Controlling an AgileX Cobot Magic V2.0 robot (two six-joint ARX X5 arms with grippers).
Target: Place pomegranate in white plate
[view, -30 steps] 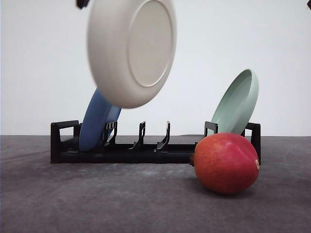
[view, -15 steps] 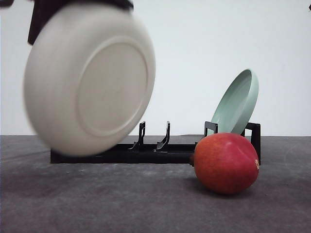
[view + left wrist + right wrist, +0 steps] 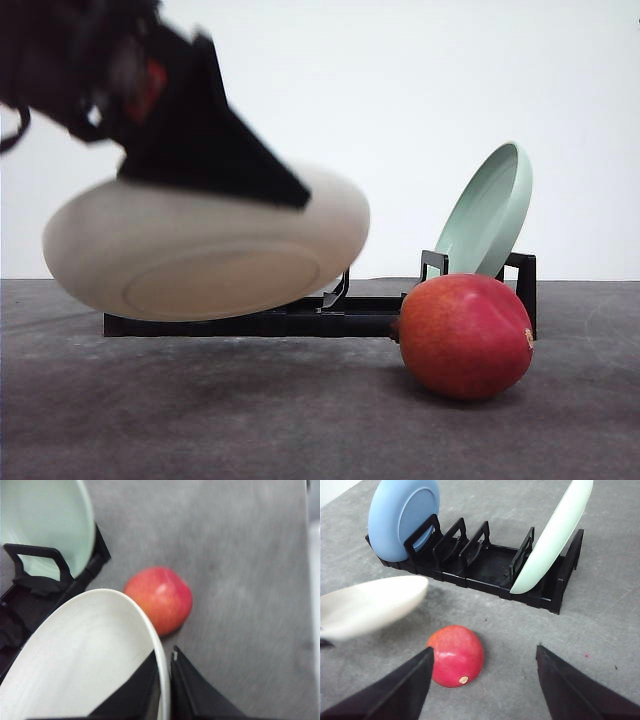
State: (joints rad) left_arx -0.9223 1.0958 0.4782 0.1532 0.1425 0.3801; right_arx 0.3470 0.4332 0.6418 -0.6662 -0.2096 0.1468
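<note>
The left claw (image 3: 165, 690) pinches the white plate (image 3: 205, 255) by its rim at frame left, above the desk (image 3: 300, 420); setting it flat seems next. Right claw (image 3: 482, 677) spread near the pomegranate (image 3: 465, 335).

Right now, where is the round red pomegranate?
In the front view the round red pomegranate sits on the grey table, right of centre, just in front of the black rack's right end, below the pale green plate.

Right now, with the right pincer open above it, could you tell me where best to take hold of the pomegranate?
Grip the pomegranate across its widest middle, coming straight down with the right pincer. It sits free on the table, round and smooth, so a hold off centre would probably slip. The black rack lies beyond it.
</note>
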